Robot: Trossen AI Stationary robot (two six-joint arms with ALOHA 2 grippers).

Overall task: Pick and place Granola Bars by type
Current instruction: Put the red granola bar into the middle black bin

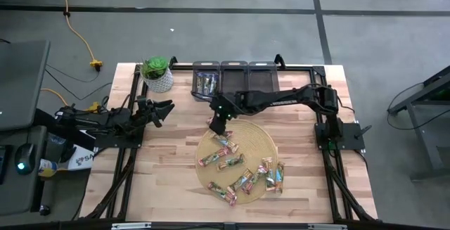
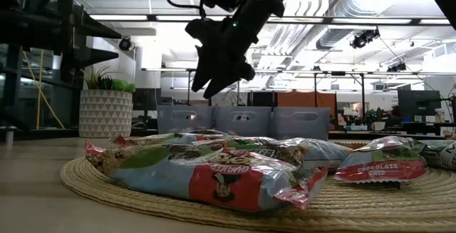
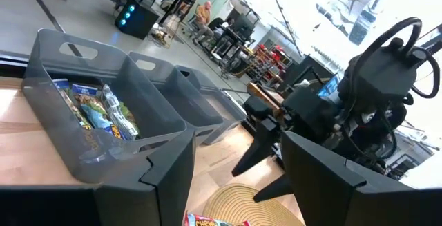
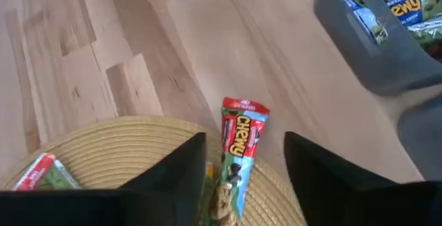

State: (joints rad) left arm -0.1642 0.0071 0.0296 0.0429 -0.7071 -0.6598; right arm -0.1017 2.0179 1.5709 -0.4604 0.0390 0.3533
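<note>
Partly, right pincer [image 4: 245, 158] hides Granola Bars [image 4: 235, 155].

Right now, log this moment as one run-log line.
right gripper: open, above woven mat edge, over Chewy bar | left gripper: open, waiting at left | leftmost bin: holds bars

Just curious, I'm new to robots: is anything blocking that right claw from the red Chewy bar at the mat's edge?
Nothing visible. The right gripper hangs open above the Chewy bar, which lies uncovered at the edge of the straw mat, with only air between them.
</note>
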